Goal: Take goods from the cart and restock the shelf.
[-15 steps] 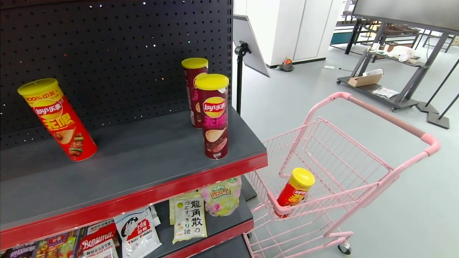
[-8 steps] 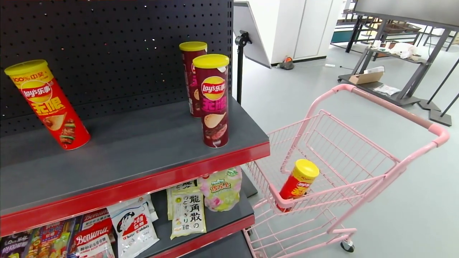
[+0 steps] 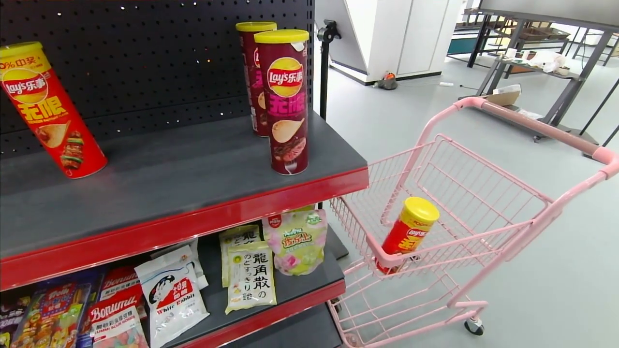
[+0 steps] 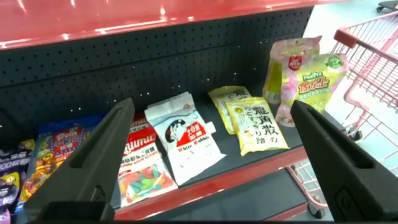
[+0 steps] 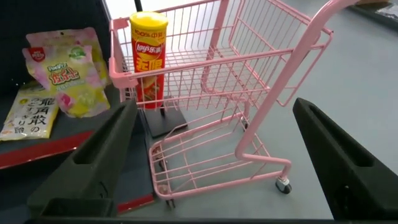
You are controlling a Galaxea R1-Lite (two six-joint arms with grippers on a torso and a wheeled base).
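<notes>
The head camera has swung since 1 second back: shelf and cart slide across the picture together, and nothing on them has shifted. There's 1 red can (image 3: 409, 227) in the pink cart (image 3: 532, 126), standing in the basket corner nearest the shelf (image 3: 193, 164), yellow lid up. On the top board, 2 maroon cans (image 3: 285, 96) sit by the right edge and another red can (image 3: 48, 111) far left, with bare board between them. The right pincer (image 5: 214, 104) is spread wide, low, facing the cart. The left pincer (image 4: 211, 106) is spread too, facing the snack bags (image 4: 186, 143) on the lower shelf. My read is that this is the right arm's job. Come in over the basket rim, close on the can's body below the lid, and lift straight up clear of the wires before swinging to that gap.
</notes>
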